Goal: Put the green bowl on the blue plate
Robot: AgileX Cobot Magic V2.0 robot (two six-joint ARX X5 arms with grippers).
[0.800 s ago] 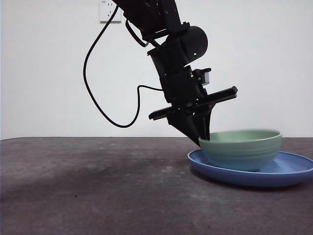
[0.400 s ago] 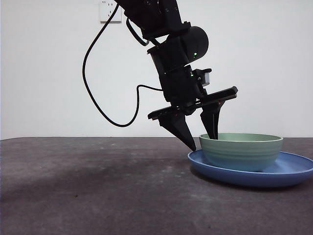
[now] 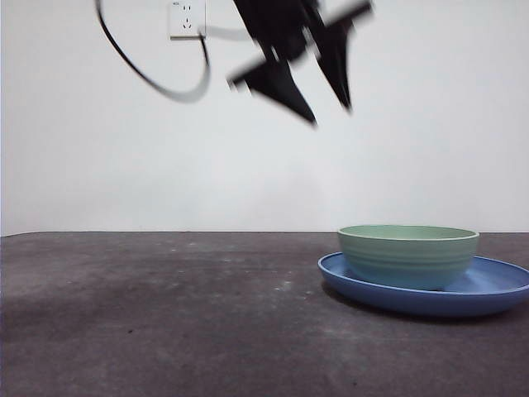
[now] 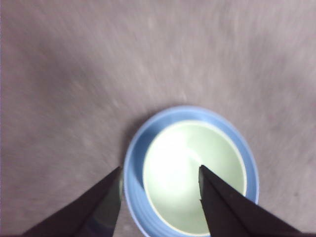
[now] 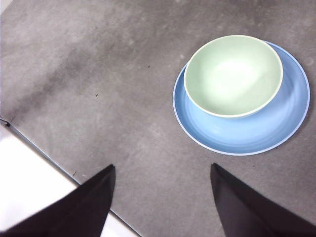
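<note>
A dark grey tabletop (image 3: pixel 165 314) is seen stretching back to a plain white wall (image 3: pixel 99 149), on which a white wall socket (image 3: pixel 187 18) is mounted at the top of the front view. A black cable (image 3: pixel 157 78) is shown hanging in a loop in front of the wall, to the left of the raised arm. Nothing is seen standing between the arm and the crockery below it.

The green bowl (image 3: pixel 408 255) is pictured resting upright inside the blue plate (image 3: pixel 496 291) at the right of the tabletop, set towards the plate's left side so that a wider band of blue is left showing on the right. Both are seen from above in the right wrist view, the green bowl (image 5: pixel 233 75) sitting off-centre on the blue plate (image 5: pixel 276 128).

The left gripper (image 3: pixel 331 112) is caught blurred high above the bowl, near the top edge of the front view. Its fingers (image 4: pixel 224 207) are held well apart and nothing is gripped or touched; between them, in the left wrist view, the green bowl (image 4: pixel 182 173) and the blue plate (image 4: pixel 132 168) are seen far below.

The right gripper (image 5: pixel 162 170) is held away over bare tabletop, with its fingers (image 5: pixel 94 197) spread wide and nothing between them.
</note>
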